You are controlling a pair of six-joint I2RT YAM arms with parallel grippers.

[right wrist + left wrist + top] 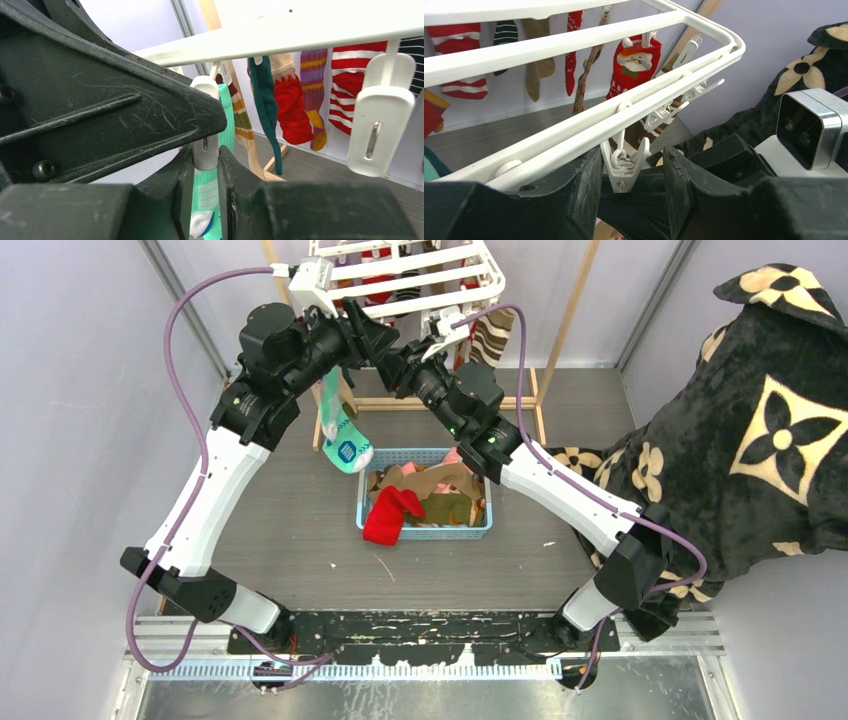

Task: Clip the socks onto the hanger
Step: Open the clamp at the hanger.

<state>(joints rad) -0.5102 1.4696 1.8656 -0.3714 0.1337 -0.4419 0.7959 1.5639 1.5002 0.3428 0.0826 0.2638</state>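
Right pincer (205, 165) clenched on clip (205, 147), mint sock (228, 125) behind, left pincer (633, 156) released astride hanger clip (624, 172)

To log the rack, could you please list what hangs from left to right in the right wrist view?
The white clip in the right pincer, teal sock, red sock, purple striped sock, free white clip.

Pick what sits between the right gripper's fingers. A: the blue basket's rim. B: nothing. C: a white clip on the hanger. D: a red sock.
C: in the right wrist view the right gripper presses both sides of a white clip hanging from the hanger.
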